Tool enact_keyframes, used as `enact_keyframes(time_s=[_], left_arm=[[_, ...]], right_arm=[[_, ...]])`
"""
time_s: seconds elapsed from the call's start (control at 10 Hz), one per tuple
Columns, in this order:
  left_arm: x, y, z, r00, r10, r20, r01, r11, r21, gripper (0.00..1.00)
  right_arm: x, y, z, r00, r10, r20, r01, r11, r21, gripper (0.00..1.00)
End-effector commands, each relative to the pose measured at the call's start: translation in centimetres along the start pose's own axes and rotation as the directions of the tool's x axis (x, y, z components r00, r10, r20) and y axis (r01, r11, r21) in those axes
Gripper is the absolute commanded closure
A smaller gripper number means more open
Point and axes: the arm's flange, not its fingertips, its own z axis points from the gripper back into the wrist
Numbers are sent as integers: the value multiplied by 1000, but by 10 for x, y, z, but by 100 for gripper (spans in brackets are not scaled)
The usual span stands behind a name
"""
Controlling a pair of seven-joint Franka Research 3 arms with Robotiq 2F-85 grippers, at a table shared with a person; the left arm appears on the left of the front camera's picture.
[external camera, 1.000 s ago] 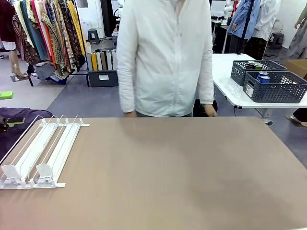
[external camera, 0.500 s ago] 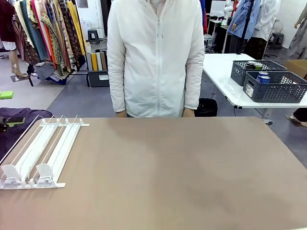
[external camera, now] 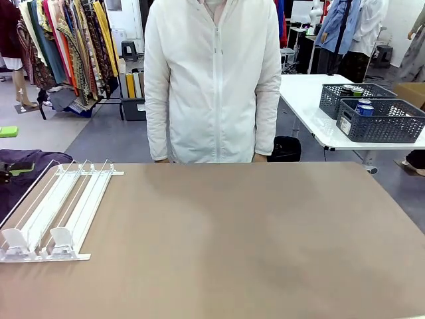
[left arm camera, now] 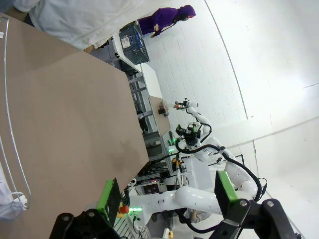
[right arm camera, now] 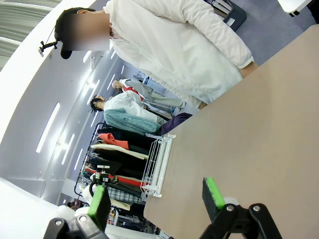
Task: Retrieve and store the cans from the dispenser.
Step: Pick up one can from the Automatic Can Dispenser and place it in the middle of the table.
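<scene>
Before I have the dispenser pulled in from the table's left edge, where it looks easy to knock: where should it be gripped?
Probably a raised front stop at the dispenser's near end: it stands up from the flat lanes, while the rails are thin and lie low on the table. Come from above, closing across the stop's sides.

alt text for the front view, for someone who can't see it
An empty white dispenser lies at the left edge of a brown table, with a person in a white jacket standing at the far side. Behind, on a white table, two grey baskets hold cans.
</scene>
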Motion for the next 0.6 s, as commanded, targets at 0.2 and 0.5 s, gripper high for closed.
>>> enact_keyframes(time_s=[0.2, 0.5], left_arm=[[-1, -3, -1, 1000, 11, 12, -11, 1000, -20, 0], [-1, -3, -1, 1000, 11, 12, -11, 1000, -20, 0]], right_arm=[[3, 3, 0, 1000, -2, 10, 2, 1000, 14, 0], [3, 3, 0, 1000, -2, 10, 2, 1000, 14, 0]])
